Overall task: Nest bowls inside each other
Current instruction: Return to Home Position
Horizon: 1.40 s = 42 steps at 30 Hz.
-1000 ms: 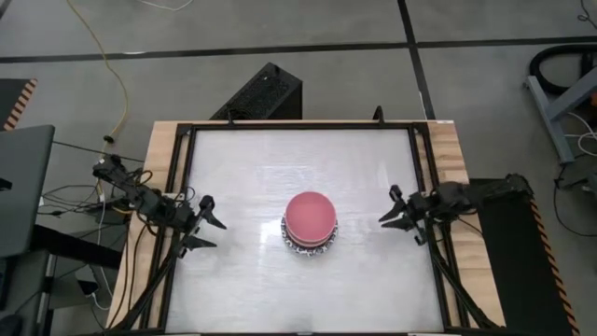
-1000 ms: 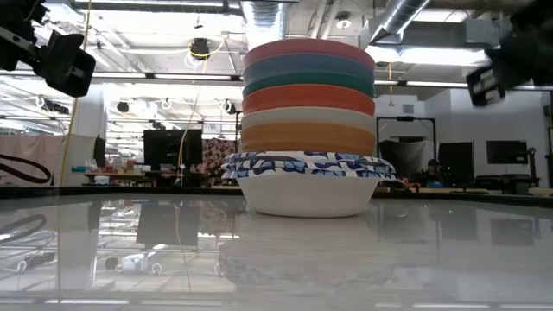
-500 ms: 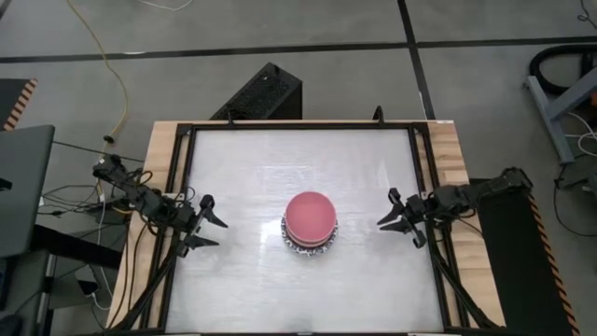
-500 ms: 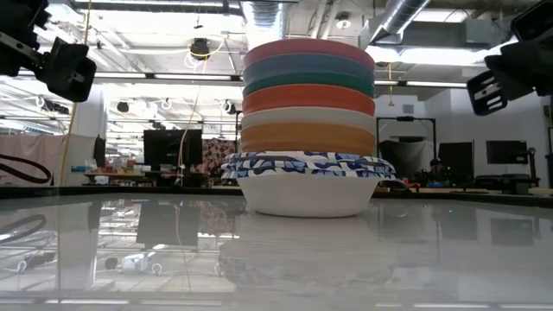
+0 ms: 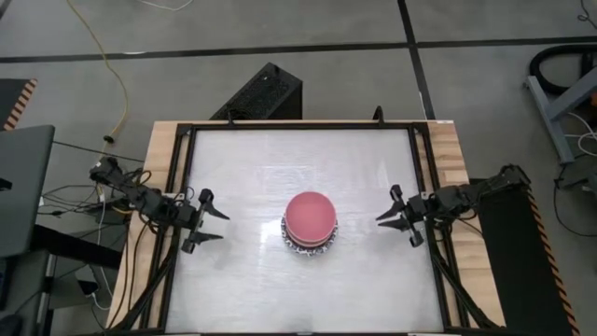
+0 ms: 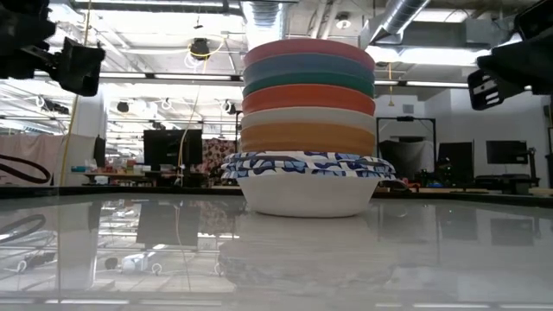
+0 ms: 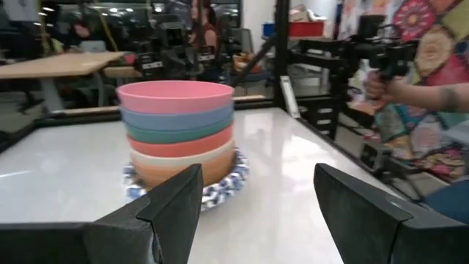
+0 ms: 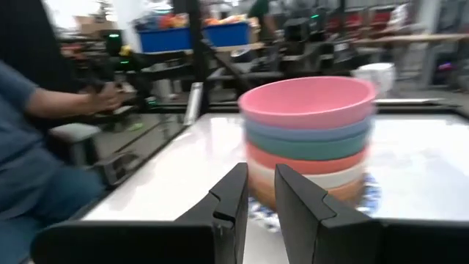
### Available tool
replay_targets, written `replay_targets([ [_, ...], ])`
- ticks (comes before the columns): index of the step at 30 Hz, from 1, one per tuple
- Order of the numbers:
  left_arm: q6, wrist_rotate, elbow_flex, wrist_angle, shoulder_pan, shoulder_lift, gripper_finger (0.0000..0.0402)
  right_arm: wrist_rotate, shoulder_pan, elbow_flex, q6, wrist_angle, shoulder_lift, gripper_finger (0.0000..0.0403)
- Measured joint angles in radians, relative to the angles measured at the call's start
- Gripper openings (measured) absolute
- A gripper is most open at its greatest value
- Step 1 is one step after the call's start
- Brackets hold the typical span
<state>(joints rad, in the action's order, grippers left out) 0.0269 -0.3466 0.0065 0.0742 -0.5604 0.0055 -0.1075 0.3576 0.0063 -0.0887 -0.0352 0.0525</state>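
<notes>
The bowls (image 5: pixel 310 224) sit nested in one stack near the middle of the worktop (image 5: pixel 252 159). The step in hand likely calls for a clean retreat by the left tool (image 5: pixel 207 221), wide and empty by the left edge, and the right tool (image 5: pixel 395 217), narrow and empty by the right edge, without brushing the stack. From above only the pink bowl (image 5: pixel 310 211) and a patterned rim (image 5: pixel 291 243) show, while the low view reveals every layer.

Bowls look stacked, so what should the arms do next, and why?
Probably pull the left gripper and right gripper back to rest: both hang empty beside the single stack, the pink bowl tops it, and no loose bowl shows on the table.
</notes>
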Motion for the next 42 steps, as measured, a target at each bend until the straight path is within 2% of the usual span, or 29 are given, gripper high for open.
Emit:
replay_targets([
  [3,0.005,0.037,0.0,-0.001,0.057,0.0,0.0251,-0.047,-0.006,0.0,0.025,-0.004,0.0,0.009],
  [7,0.008,0.107,0.0,-0.011,0.158,0.0,0.0251,-0.056,-0.039,0.0,0.038,-0.005,0.0,0.009],
  [13,-0.002,0.277,0.0,-0.041,0.338,0.0,0.0251,-0.056,-0.107,0.0,0.061,-0.021,0.0,0.009],
  [20,0.002,0.335,0.0,-0.049,0.496,0.0,0.0251,-0.055,-0.183,0.0,0.114,-0.036,0.0,0.009],
  [28,-0.003,0.347,0.0,-0.048,0.566,0.0,0.0251,-0.044,-0.278,-0.001,0.147,-0.022,0.0,0.009],
  [31,0.003,0.371,0.0,-0.042,0.578,0.0,0.0251,0.01,-0.321,-0.001,0.15,-0.017,0.0,0.009],
  [36,0.014,0.391,0.0,-0.039,0.6,0.0,0.0251,0.169,-0.384,-0.001,0.15,-0.009,0.0,0.009],
  [42,0.015,0.39,0.0,-0.039,0.64,0.0,0.0251,0.177,-0.436,-0.001,0.133,0.001,0.006,0.009],
])
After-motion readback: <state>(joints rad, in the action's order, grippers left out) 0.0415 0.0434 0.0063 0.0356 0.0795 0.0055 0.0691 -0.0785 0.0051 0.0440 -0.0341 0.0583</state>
